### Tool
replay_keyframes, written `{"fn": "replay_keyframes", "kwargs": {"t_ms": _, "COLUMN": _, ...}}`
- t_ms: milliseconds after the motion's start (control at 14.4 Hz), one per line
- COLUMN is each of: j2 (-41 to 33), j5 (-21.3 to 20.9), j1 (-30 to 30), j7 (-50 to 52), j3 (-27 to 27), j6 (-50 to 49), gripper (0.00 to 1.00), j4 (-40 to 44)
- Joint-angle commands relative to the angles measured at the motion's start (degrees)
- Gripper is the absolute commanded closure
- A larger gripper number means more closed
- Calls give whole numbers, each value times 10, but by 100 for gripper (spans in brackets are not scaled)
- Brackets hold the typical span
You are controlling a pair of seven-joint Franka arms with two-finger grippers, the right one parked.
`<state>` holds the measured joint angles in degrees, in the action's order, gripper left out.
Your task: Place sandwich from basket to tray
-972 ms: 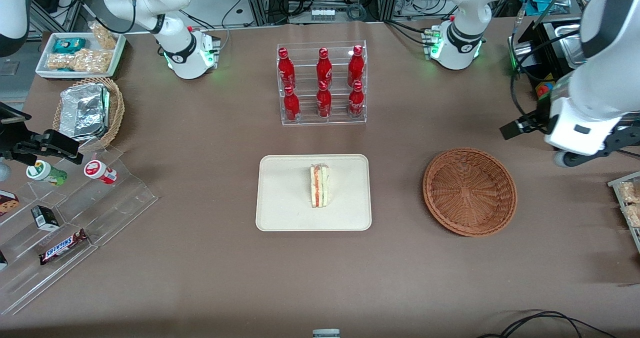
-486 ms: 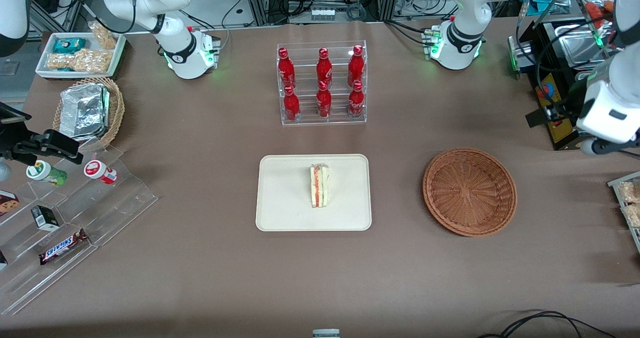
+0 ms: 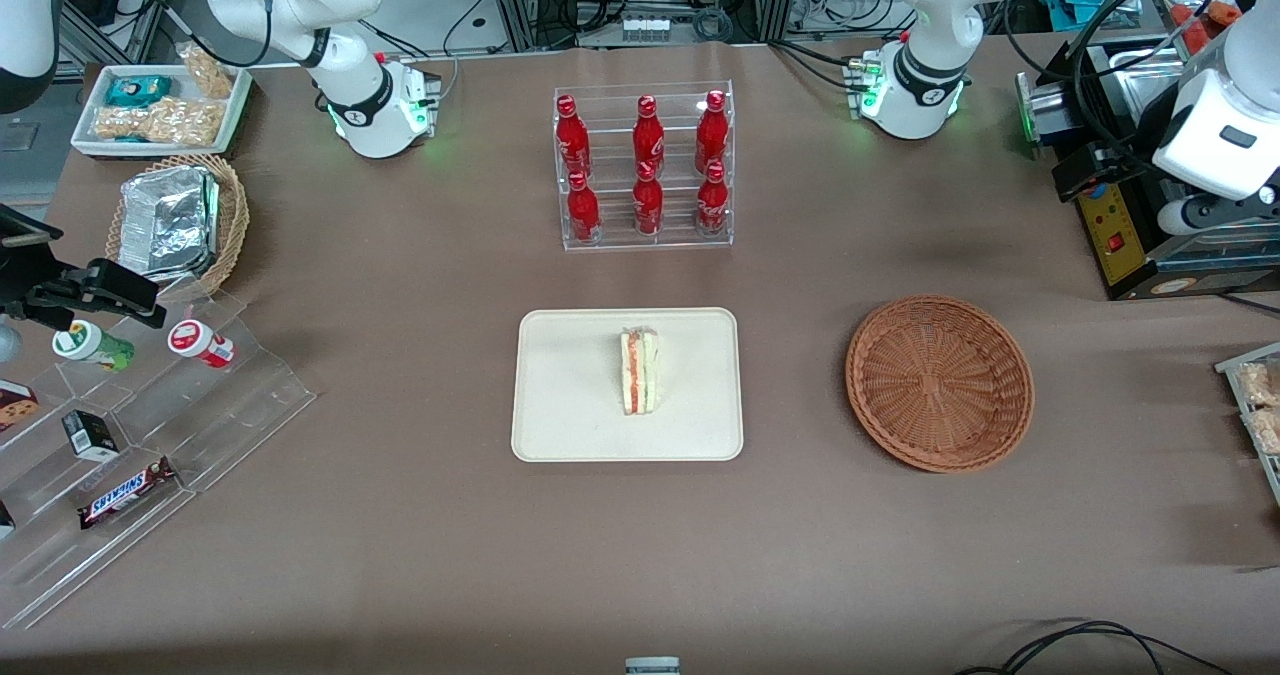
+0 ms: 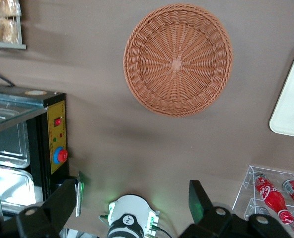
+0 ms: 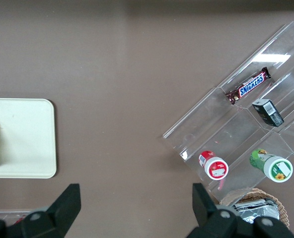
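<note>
The sandwich point(image 3: 639, 371) stands on edge near the middle of the cream tray point(image 3: 560, 395), its long axis running from 12 toward 6 o'clock as the front camera sees it, orange-red filling stripe facing up. The reddish-brown wicker basket point(image 3: 939, 382) is empty, so by my judgement the placing is done and only clearing away remains.

The left gripper point(image 4: 136, 201) hangs high at the working arm's end of the table, above the black control box point(image 3: 1120, 230), with its 2 fingers point(image 4: 197, 200) wide apart and holding nothing. From it, the basket lies toward 8 o'clock in the front view and the sandwich farther along the same line, well apart from it.

The acrylic rack of 6 red cola bottles point(image 3: 646, 165) stands at 12 o'clock from the tray, farther from the front camera. A snack tray point(image 3: 1252, 407) sits near the table edge at 3 o'clock from the basket. Nothing stands between gripper and tray.
</note>
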<state>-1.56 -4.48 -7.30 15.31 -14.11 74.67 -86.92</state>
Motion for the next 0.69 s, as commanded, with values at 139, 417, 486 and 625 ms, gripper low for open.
{"fn": "replay_keyframes", "kwargs": {"t_ms": 139, "j2": -10, "j5": 6, "j1": -17, "j7": -30, "j3": -10, "j6": 7, "gripper": 0, "j4": -3}}
{"fn": "replay_keyframes", "kwargs": {"t_ms": 417, "j2": 2, "j5": 6, "j1": -18, "j7": -64, "j3": -10, "j6": 10, "gripper": 0, "j4": 12}}
{"fn": "replay_keyframes", "kwargs": {"t_ms": 486, "j2": 2, "j5": 10, "j1": -18, "j7": -63, "j3": -10, "j6": 12, "gripper": 0, "j4": 12}}
{"fn": "replay_keyframes", "kwargs": {"t_ms": 625, "j2": 7, "j5": 16, "j1": -15, "j7": -61, "j3": -11, "j6": 23, "gripper": 0, "j4": 12}}
